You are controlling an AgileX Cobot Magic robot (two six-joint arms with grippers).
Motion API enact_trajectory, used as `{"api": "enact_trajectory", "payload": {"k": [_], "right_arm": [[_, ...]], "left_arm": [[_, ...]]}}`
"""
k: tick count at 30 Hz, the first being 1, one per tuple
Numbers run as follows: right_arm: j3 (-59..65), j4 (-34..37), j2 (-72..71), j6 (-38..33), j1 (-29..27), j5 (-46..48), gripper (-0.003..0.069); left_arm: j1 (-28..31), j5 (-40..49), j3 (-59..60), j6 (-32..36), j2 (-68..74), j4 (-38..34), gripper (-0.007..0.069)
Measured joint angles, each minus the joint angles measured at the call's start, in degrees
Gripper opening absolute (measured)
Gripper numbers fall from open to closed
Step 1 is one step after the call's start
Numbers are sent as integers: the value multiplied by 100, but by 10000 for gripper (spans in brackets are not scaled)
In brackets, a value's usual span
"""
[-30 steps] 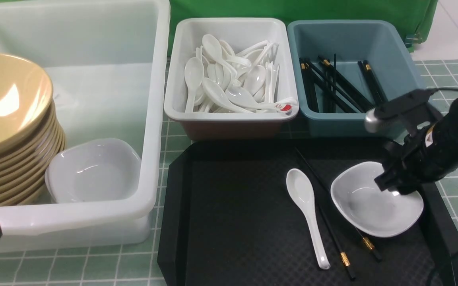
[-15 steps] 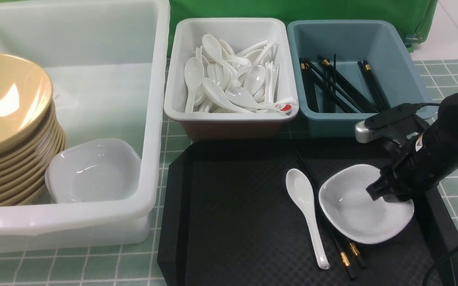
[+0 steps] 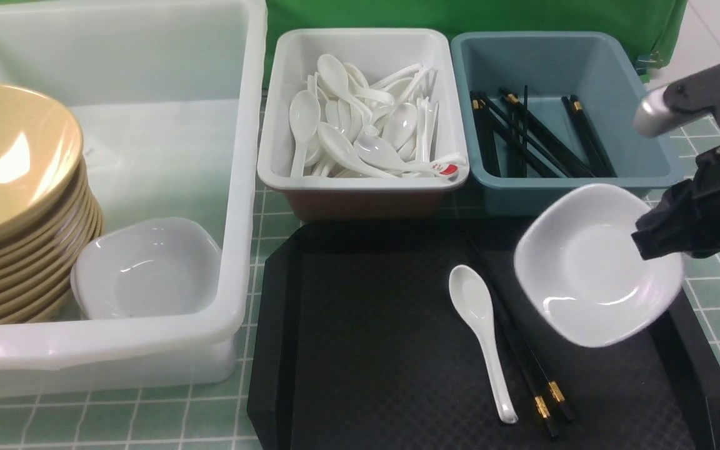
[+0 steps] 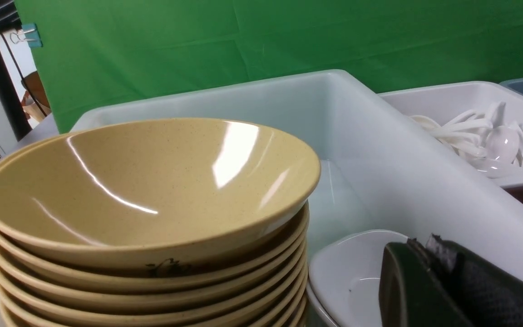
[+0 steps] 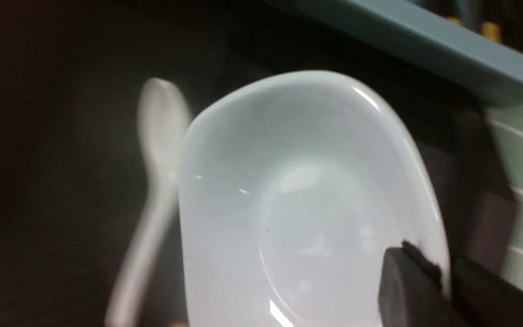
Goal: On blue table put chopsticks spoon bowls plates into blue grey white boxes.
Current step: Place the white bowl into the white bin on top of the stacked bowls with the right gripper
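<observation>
Large translucent tub [image 3: 244, 187]: stack of glossy tan bowls [image 3: 16, 187], too tightly nested to count, plus one white squarish plate [image 3: 147, 269].
White tub [image 3: 360, 181]: heap of white spoons [image 3: 366, 125].
Blue-grey tub [image 3: 560, 59]: black chopsticks [image 3: 535, 134].
Black textured tray [image 3: 366, 350]: one spoon [image 3: 482, 331], two gold-banded chopsticks [image 3: 522, 356].
My right gripper [image 3: 647, 244] is clamped on the rim of a second plate [image 3: 591, 269], tilted above the tray.
My left gripper [image 4: 429, 281] is closed, empty.
</observation>
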Motion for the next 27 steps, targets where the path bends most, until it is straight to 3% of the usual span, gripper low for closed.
{"api": "enact_trajectory", "payload": {"k": [3,4,7,10,12,17,23,27], "right_arm": [[-177,1302,-7,-715,114,5,79],[-339,2285,23,-1360,329,-104,79],[-703,3888,262,-2515,979,-604,79],[-1203,4917,848,-3522,1827,-1312,79],[-1656,5217,1460,-3922,2329,-1651,79],[-2836,5347,2993,-4249,2946,-1888,79],[-3859,5359,4371,-3949,3025,-2066,101],[-3943,5334,4534,-3814,3025,-2010,212]], "left_arm": [[0,0,0,0,0,5,1],[0,0,5,6,0,5,1],[0,-19,12,11,0,5,1],[0,-26,12,11,0,5,1],[0,-32,12,11,0,5,1],[0,-32,12,11,0,5,1],[0,-32,12,11,0,5,1],[0,-32,12,11,0,5,1]]}}
